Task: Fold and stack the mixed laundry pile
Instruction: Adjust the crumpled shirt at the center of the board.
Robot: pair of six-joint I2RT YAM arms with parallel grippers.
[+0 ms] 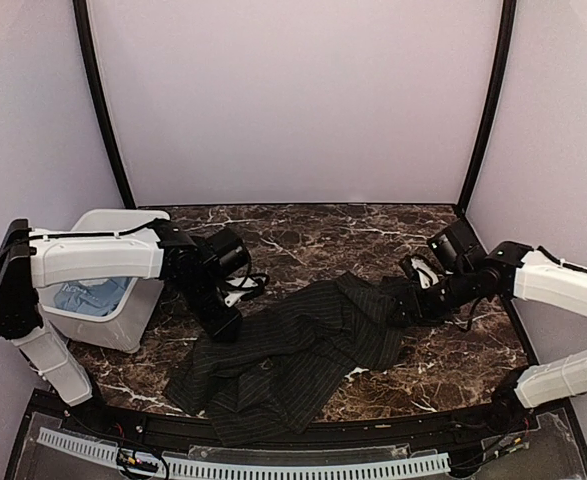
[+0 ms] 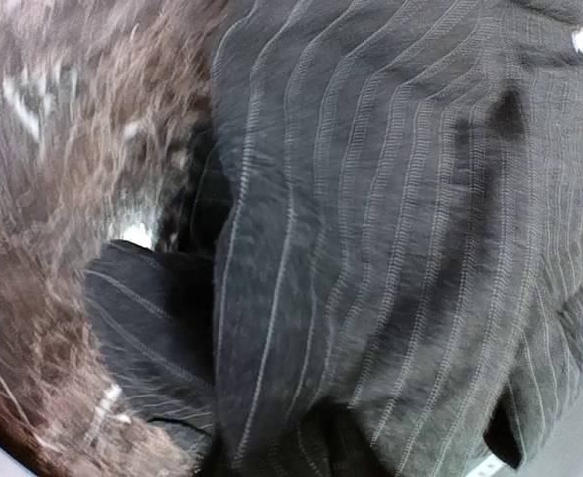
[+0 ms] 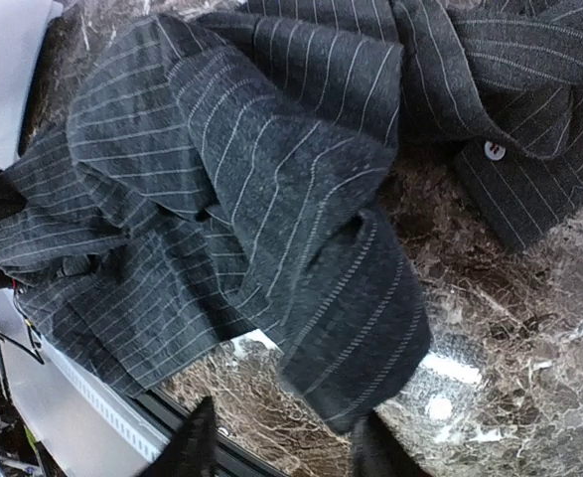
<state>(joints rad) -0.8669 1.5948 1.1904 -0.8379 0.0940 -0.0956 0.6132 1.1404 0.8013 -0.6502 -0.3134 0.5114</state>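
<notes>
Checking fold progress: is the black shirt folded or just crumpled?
Crumpled, not folded: the shirt lies in uneven, wrinkled bunches, with its cuff twisted out and no flat, squared edges.

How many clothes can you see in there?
2. A black pinstriped shirt lies crumpled in the middle of the marble table, and a light blue garment sits inside the white bin at the left. More could be hidden under it.

white bin (image 1: 113, 325) at left edge | dark marble table (image 1: 313, 235) | slotted rail (image 1: 273, 468) in front
</notes>
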